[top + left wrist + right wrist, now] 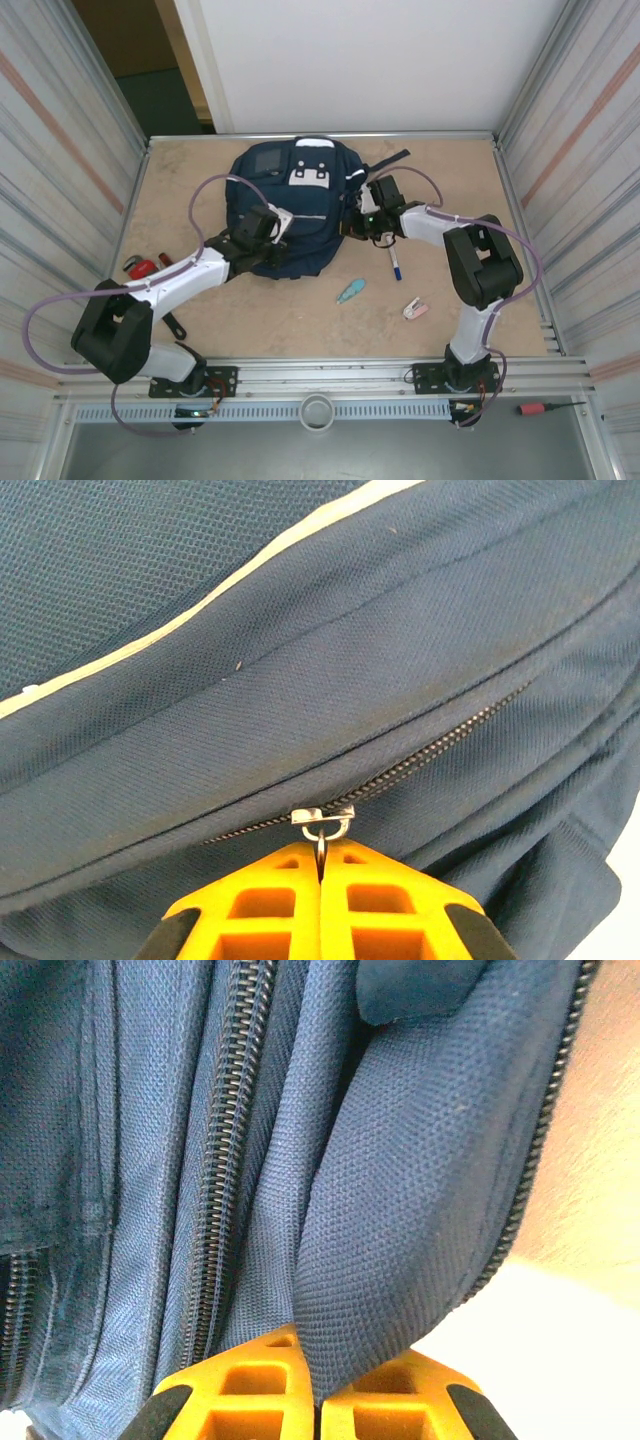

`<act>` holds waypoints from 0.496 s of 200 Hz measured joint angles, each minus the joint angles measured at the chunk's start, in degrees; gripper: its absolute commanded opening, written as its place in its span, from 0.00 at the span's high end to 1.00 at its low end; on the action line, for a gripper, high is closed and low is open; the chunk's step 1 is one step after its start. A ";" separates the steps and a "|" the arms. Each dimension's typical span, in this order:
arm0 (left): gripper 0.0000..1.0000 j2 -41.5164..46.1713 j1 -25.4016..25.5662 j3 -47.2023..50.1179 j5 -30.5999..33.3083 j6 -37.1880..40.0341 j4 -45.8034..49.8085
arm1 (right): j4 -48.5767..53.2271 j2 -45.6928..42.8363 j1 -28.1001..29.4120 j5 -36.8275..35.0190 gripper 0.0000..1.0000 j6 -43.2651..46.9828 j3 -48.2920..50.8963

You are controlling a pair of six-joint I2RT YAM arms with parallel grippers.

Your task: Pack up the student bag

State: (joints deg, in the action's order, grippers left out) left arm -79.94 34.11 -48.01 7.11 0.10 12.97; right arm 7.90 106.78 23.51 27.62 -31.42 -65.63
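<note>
The student bag (290, 215) lies flat, front side up, at the middle of the table's (470, 300) far edge, its straps trailing toward the far right corner; both arms reach in to it from the near edge, one on each flank.

The left claw (321, 865) is clenched on the metal zip pull (322, 825) of a pocket on the bag's left side, the ring pinched between the orange fingers; the teeth running away from the slider look closed, so that zip seems barely started, if at all. The right claw (312, 1380) is clenched on a fabric fold (400, 1210) at the bag's right edge, beside another zip line, apparently to hold the bag steady while the other side pulls.

By the look of it the task is in its opening stage: the bag is gripped but not yet open, and nothing can be seen going in. The loose things lie out on the table, all apart from the bag: a red tool (140, 267) at the left edge; a pen (395, 265) just below the right claw; a teal item (351, 291) near the middle; a small pink and white item (415, 308) to its right. Opening, loading and closing all appear to be left.
</note>
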 measured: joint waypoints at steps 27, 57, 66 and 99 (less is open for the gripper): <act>1.00 0.00 0.02 0.00 -0.66 0.15 -0.87 | 4.28 2.84 -1.22 1.84 0.95 2.10 -5.18; 1.00 -0.13 0.00 -0.09 -1.18 0.13 -1.36 | 7.67 6.60 -1.42 2.69 0.85 3.67 -11.15; 1.00 -0.39 0.00 -0.37 -1.38 0.07 -1.22 | 7.80 6.91 -1.44 2.32 0.76 3.74 -11.72; 1.00 -0.90 0.02 -0.72 -2.71 -0.85 -1.07 | 5.99 3.96 -2.32 0.07 0.44 3.34 -8.44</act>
State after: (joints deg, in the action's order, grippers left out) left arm -80.84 34.13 -48.73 4.40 -0.75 11.90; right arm 13.89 110.74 21.19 27.68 -28.08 -74.06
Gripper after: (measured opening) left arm 0.047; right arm 0.467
